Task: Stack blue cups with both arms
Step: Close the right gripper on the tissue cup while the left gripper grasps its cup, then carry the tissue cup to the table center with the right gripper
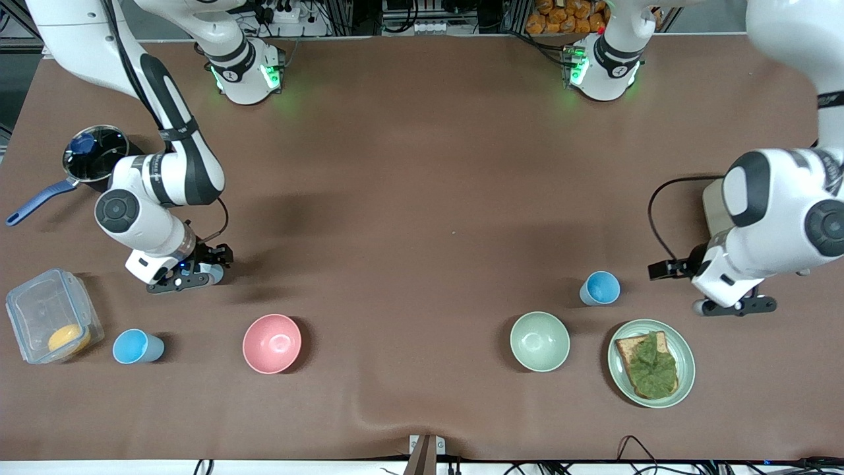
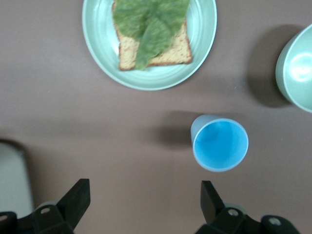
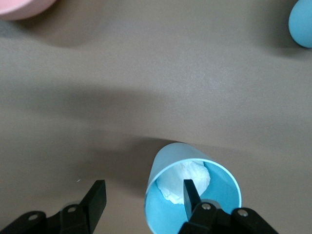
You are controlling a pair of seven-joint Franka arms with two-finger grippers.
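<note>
Right tool [image 1: 198, 270] is low over the bench [image 1: 422, 198] at the right arm's end, with one finger [image 3: 191, 192] dipped inside a blue cup [image 3: 192, 195] and the other finger outside its wall; the fingers straddle the rim with a gap left, so they are not clamped on it. That cup has something white lying in its bottom. In the front view it is mostly hidden under the tool.

Left tool [image 2: 146, 204] hangs over the bench at the left arm's end, fingers spread wide and holding nothing, while that arm is moving. A second blue cup [image 1: 600, 288] stands upright near it, just beside a green bowl [image 1: 539, 341] and a green plate [image 1: 651, 363] that carries a slice of bread [image 1: 649, 364] topped with a lettuce leaf.

A third blue cup [image 1: 136, 346] stands nearer the front camera than the right tool, between a clear plastic box [image 1: 49, 316] with something orange inside and a pink bowl [image 1: 271, 343]. A dark pot [image 1: 95, 153] with a blue handle sits beside the right arm, farther from the front camera.
</note>
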